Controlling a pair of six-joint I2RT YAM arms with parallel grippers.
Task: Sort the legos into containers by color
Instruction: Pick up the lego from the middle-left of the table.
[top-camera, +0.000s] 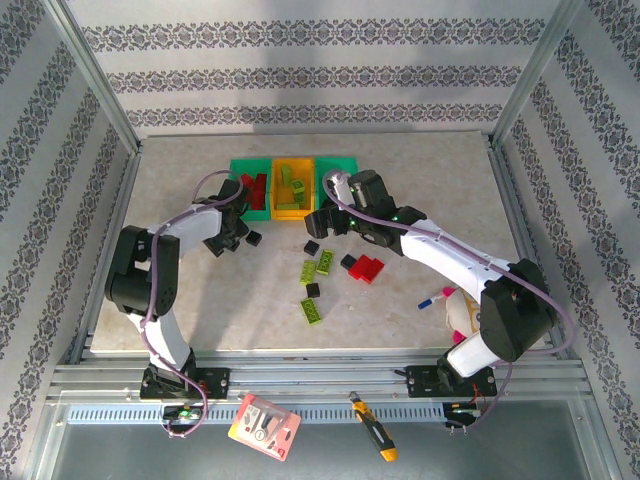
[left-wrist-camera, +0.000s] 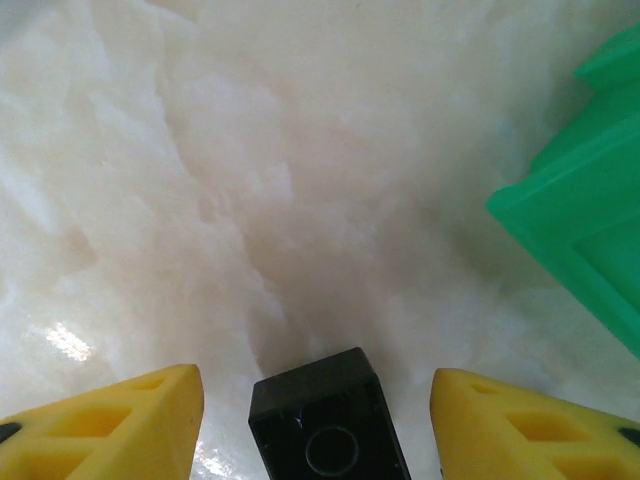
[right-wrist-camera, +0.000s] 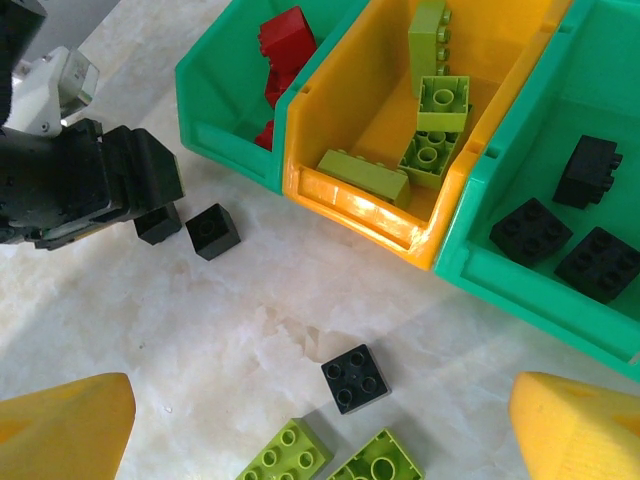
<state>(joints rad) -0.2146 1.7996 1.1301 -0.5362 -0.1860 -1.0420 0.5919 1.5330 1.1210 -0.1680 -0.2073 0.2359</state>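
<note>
Black lego (left-wrist-camera: 328, 425) lies untouched between the spread left fingers (left-wrist-camera: 110, 425).

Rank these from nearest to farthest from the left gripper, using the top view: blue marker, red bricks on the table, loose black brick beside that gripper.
1. Loose black brick, just right of the left gripper.
2. Red bricks, mid-table, right of centre.
3. Blue marker, far right side.
</note>
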